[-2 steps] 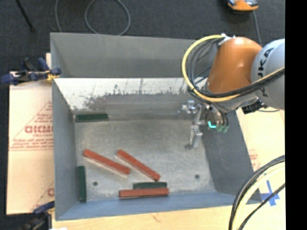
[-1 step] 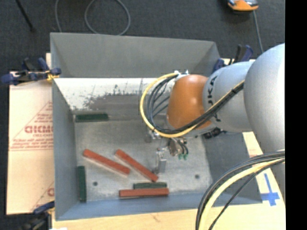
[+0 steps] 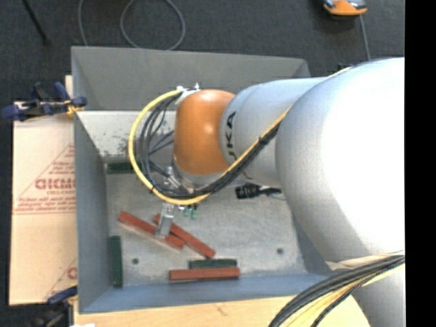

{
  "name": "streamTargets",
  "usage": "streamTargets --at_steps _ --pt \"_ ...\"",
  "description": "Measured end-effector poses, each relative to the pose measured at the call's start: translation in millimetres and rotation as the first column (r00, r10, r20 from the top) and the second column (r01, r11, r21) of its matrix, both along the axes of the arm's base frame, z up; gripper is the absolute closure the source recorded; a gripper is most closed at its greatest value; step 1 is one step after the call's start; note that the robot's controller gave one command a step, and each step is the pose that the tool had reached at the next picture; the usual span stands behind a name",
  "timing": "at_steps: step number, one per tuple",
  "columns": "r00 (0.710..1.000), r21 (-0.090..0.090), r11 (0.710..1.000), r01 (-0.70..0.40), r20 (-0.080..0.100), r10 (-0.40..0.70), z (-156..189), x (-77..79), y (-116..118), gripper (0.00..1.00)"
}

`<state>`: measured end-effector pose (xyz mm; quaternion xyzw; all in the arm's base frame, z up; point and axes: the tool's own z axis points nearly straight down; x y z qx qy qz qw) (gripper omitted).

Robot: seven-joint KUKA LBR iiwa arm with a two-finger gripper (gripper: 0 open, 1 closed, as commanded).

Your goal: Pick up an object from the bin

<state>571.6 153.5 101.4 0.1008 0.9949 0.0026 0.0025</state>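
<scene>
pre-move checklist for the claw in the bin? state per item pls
1. Claw over a candidate: ok. It is down at the overlapping red-brown sticks in the middle of the floor.
2. Candidate lies alone: not ok. Two sticks overlap right under the claw.
3. Anything held already: cannot tell. The wrist hides the contact.
4. Other things out of the way: ok. The near-wall red-brown stick, the dark green stick just behind it and the left dark green stick all lie apart from the claw.
5. Room to the bin walls: ok. The claw is away from every wall.
</scene>
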Motion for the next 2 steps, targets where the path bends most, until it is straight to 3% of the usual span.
streamTargets --at_steps 1,2 --pt "1.0 -0.005 1.0 -0.004 -0.005 0.004 -1 -18.1 24 0.0" --pt "0.984 -0.004 0.984 0.179 -0.006 -0.179 -32 -27.3 28 0.0"
